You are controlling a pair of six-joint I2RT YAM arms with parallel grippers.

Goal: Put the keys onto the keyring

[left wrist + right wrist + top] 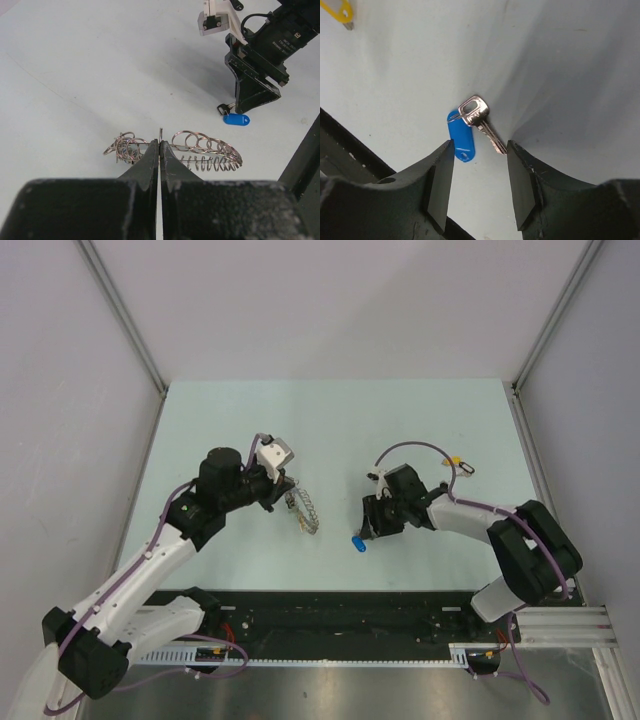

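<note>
My left gripper is shut on the keyring, a silver ring with a ribbed, chain-like edge. In the left wrist view the fingers pinch the middle of the keyring's band, and the ring spreads out to both sides well above the table. My right gripper is open and low over a silver key with a blue tag lying on the table. The key lies just beyond the right gripper's open tips, which hold nothing. The blue tag also shows in the top view and the left wrist view.
A key with a yellow tag lies on the table to the far right, also in the corner of the right wrist view. A black rail runs along the near edge. Grey walls and metal posts enclose the table.
</note>
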